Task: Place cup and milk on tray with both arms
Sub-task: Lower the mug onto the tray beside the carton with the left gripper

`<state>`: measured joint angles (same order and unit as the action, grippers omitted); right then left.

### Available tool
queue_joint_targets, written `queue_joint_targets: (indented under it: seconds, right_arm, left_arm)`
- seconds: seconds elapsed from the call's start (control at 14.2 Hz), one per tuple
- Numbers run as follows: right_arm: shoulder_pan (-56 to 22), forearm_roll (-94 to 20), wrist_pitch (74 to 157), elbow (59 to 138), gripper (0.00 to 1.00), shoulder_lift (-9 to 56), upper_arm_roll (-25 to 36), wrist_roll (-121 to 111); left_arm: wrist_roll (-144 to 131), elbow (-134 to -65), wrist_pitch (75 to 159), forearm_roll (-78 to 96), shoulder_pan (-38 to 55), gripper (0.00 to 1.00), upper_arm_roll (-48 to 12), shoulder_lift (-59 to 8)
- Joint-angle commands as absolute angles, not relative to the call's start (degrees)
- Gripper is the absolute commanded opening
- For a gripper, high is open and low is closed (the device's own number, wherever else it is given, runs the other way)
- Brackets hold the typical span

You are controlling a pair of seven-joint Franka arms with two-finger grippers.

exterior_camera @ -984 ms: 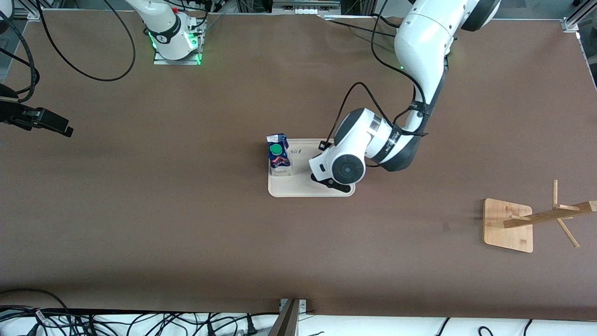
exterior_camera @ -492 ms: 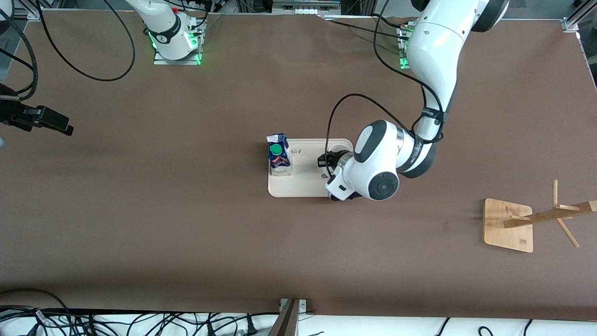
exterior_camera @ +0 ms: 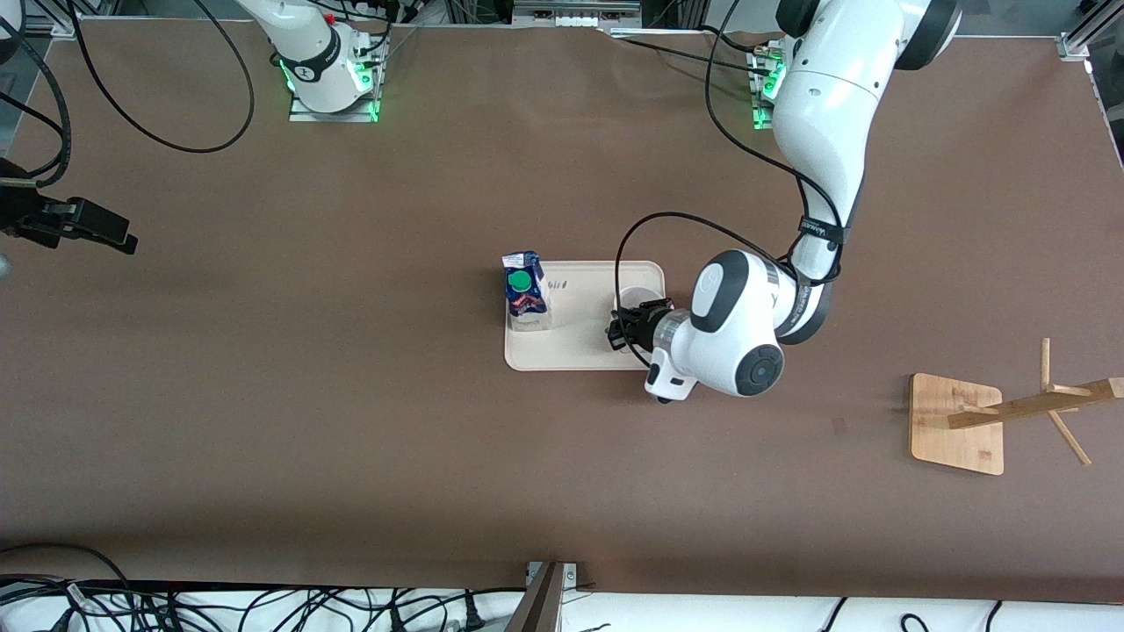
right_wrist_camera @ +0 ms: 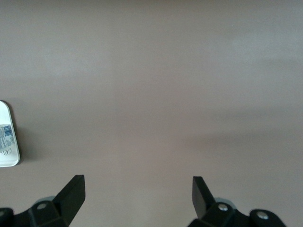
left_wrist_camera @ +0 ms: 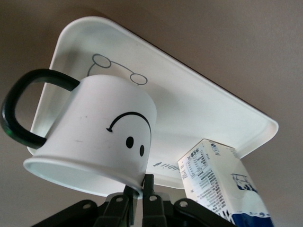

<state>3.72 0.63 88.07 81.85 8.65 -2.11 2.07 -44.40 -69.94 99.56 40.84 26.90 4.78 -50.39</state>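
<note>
Cream tray (exterior_camera: 571, 347) on the desk (exterior_camera: 351, 421) already carries the milk (exterior_camera: 524, 294), while the left gripper (exterior_camera: 630, 329) has its fingers pinched on the cup (exterior_camera: 637, 297) rim over the tray, unreleased; right gripper (right_wrist_camera: 137, 194) waits wide open, empty.

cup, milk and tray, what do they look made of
The cup: probably glazed ceramic or hard plastic, smooth white wall with soft sheen. The milk: printed paperboard, flat folded panels with fine label text. The tray: likely moulded plastic, glossy cream, rounded raised rim.
</note>
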Motion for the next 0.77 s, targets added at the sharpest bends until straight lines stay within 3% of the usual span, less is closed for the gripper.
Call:
queue_joint_targets:
  seconds: [0.0, 0.7]
  right_arm:
    - [4.6, 1.1, 87.7, 82.5, 1.0, 7.8, -2.6, 0.8]
    - [4.6, 0.9, 87.1, 82.5, 1.0, 7.8, -2.6, 0.5]
  left_arm:
    - [-49.0, -70.6, 98.5, 44.1, 27.2, 0.0, 5.4, -49.7]
    - [-49.0, -73.7, 96.0, 45.6, 27.2, 0.0, 5.4, -49.9]
